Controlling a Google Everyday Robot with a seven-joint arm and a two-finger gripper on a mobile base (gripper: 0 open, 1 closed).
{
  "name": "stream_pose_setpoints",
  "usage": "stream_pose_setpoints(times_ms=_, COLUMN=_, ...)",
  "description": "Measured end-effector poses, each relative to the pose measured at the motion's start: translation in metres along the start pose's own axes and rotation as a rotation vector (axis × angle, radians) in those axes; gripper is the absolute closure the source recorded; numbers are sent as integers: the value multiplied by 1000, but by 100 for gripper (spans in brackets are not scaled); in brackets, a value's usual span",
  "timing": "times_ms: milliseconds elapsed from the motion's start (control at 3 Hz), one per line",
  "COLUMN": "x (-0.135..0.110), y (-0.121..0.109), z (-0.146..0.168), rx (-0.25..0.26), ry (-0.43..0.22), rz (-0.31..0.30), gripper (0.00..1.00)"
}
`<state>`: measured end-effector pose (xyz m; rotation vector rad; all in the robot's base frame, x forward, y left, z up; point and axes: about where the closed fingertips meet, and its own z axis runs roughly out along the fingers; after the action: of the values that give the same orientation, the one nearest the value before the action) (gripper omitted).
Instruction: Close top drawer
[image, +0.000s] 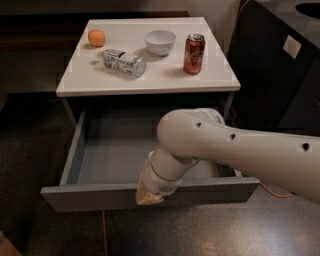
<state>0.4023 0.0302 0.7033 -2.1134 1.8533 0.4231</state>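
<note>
holding claw (148, 196) at the front panel of the pulled-out top drawer (114, 156); together, not apart.

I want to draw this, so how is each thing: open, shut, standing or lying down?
Top drawer: pulled wide open.
Tool: low, at the drawer's front edge.
Can: standing upright on the table.
Bottle: lying on its side.
Bowl: right way up.
Orange: whole, sitting on the table.
</note>
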Motion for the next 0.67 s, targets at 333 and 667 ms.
stream_pose_setpoints(times_ms=333, x=-4, y=-4, z=24, rx=7, ry=12, rz=5, gripper=100)
stream_pose_setpoints(times_ms=667, x=-10, y=-9, z=43, rx=51, ry=40, rz=16, gripper=100)
